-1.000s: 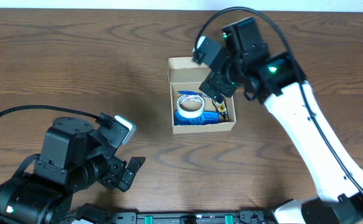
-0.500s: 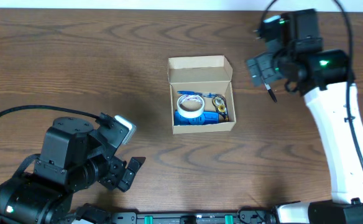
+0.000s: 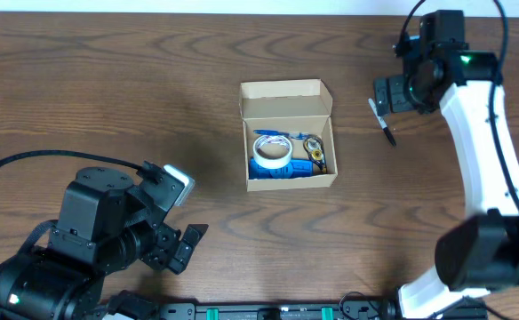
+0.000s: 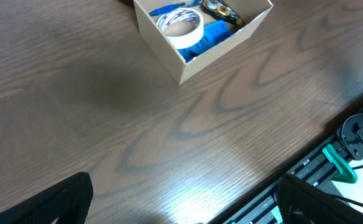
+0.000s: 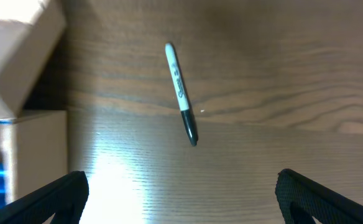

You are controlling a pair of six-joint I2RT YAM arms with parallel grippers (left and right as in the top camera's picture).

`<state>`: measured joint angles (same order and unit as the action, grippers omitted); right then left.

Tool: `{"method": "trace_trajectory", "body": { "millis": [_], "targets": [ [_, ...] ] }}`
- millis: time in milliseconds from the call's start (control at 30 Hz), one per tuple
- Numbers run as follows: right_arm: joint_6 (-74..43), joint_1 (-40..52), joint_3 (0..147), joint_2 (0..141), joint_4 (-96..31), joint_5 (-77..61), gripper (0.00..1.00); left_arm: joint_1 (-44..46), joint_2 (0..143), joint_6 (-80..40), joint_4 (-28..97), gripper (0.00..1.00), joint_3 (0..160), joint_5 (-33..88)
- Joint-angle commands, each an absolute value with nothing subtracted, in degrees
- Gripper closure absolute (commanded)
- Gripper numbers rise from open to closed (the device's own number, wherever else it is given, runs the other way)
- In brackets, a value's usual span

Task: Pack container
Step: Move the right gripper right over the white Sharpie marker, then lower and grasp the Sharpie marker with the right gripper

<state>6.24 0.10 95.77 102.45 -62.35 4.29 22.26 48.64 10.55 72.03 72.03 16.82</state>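
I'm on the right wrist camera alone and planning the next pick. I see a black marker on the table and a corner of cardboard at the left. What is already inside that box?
Observer: The cardboard box holds a white tape roll lying on blue items, with a small yellow-and-black object beside the roll.
Operator: Is the lid out of the way?
Observer: Yes. The flap lid is open and stands at the box's far edge.
Operator: Where is the other arm?
Observer: The left gripper is open. It sits low in the overhead view, left of the box and well apart from it.
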Motion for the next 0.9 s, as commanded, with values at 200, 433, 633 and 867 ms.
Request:
{"method": "trace_trajectory", "body": {
  "millis": [200, 433, 633, 867],
  "targets": [
    [7.79, -1.63, 95.29, 113.32, -58.76, -1.32, 0.01, 22.13, 48.62, 10.94, 72.20, 0.05, 72.49, 17.54],
    [8.40, -3.73, 95.29, 119.11, -53.87, -3.75, 0.01, 22.15, 48.62, 10.94, 72.20, 0.05, 72.49, 17.56],
    [9.08, -3.99, 95.29, 122.52, -51.51, -4.21, 0.02, 22.13, 48.62, 10.94, 72.20, 0.05, 72.49, 17.56],
    [9.10, -4.01, 95.24, 124.88, -49.23, -4.95, 0.02, 22.13, 48.62, 10.94, 72.20, 0.05, 72.49, 17.56]
  ]
}}
